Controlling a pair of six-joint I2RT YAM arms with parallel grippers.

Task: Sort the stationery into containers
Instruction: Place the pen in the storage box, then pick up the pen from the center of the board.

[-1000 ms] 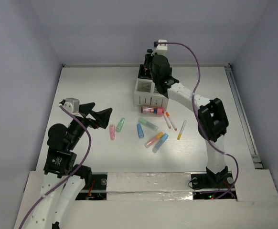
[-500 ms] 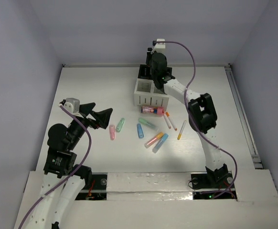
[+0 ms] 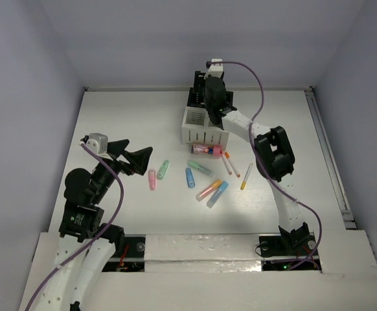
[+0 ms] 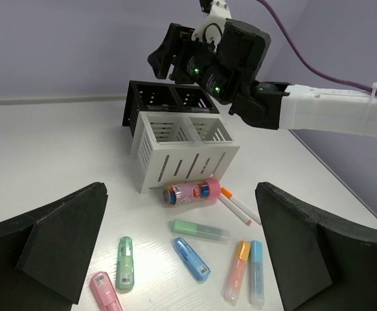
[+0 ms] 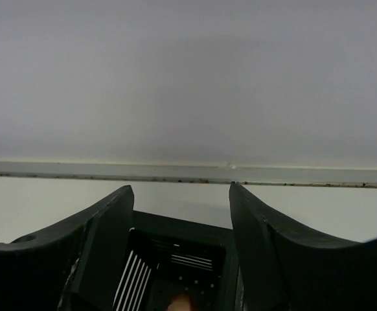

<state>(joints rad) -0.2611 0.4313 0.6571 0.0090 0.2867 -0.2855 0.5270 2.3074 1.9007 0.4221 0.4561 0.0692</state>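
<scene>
The stationery lies loose in front of the organiser: a pink marker (image 3: 152,179), a green one (image 3: 163,169), a long green one (image 3: 201,168), a blue one (image 3: 190,177), an orange one (image 3: 208,189), a light blue one (image 3: 217,194), thin white sticks (image 3: 230,164) and the fat pink cylinder (image 3: 206,149). The white slotted box (image 3: 201,127) joins the black box (image 4: 159,98) behind it. My right gripper (image 3: 206,96) hangs open over the black box (image 5: 175,259), where an orange-pink tip (image 5: 182,302) shows. My left gripper (image 3: 137,159) is open and empty, left of the markers.
The table's back edge and wall run just behind the organiser. A rail (image 3: 328,155) lines the right side of the table. The right arm's elbow (image 3: 273,152) hangs above the table, right of the sticks.
My right gripper has come down lower over the black box, and its elbow has drawn in. The left arm and the loose stationery have not moved.
</scene>
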